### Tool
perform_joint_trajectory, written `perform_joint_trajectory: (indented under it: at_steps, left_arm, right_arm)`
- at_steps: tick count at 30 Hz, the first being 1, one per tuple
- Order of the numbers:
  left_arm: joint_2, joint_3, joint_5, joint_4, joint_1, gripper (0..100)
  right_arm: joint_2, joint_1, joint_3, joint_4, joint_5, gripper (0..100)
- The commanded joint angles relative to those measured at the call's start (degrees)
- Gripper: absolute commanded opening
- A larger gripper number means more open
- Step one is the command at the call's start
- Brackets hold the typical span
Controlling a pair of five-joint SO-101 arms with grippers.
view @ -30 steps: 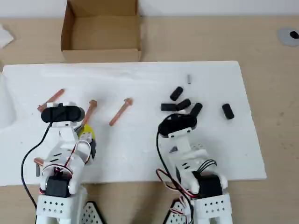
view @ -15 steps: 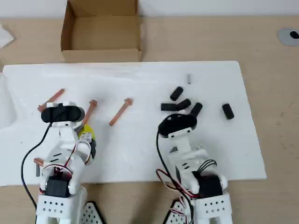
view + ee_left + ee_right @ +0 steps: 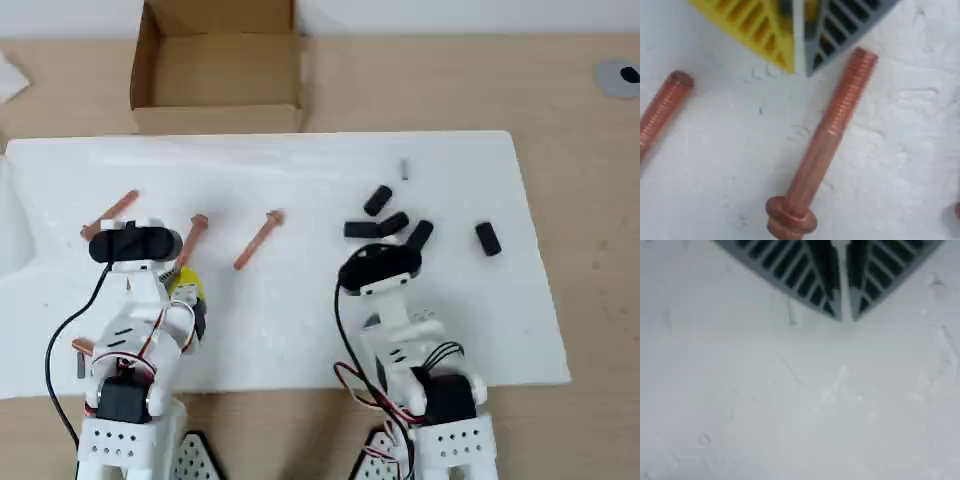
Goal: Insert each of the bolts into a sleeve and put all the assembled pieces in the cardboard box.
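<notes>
Lying copper threaded bolt: on white foam surface, beside left hand.
Left hand: narrow, empty.
Right hand: narrow, empty.
Black cylindrical sleeves: loose near right hand.
Brown cardboard box: beyond foam.

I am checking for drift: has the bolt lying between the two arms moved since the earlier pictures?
No. The bolt lies at the same slant and in the same place below the cardboard box as before.

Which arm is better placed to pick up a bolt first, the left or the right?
Left, probably: the left gripper, shut, sits just beside a copper bolt; the right gripper hangs over white foam.
</notes>
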Motion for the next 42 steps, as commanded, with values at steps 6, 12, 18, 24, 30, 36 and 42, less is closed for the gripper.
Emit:
perform_joint_trajectory:
  at_steps: [6, 12, 18, 24, 30, 36, 42]
  left_arm:
    - [-0.57, 0.79, 0.18, -0.79, 0.79, 2]
    - [-0.57, 0.79, 0.18, -0.79, 0.79, 2]
    - [-0.57, 0.79, 0.0, -0.88, 0.79, 2]
    - [-0.57, 0.7, -0.18, -0.88, 0.7, 3]
    - [-0.48, -0.7, -5.63, 0.26, -0.53, 17]
    - [0.84, -10.9, -7.74, 5.1, -8.26, 18]
    - [14.02, -19.34, -11.25, 6.59, -10.29, 17]
  right_arm:
    - [-6.37, -0.48, -2.33, 0.0, 0.18, 3.2]
    - [-6.37, -0.48, -2.33, 0.0, 0.44, 3.2]
    - [-6.37, -0.48, -2.33, -0.09, 0.26, 3.1]
    - [-6.37, -0.4, -2.33, -0.09, 0.44, 3.3]
    - [-5.93, -0.13, -2.77, -0.09, 0.44, 3.4]
    - [-2.95, -0.13, -11.12, 0.0, 3.43, 3.4]
    - [11.3, -0.13, -23.16, 0.09, 3.34, 3.4]
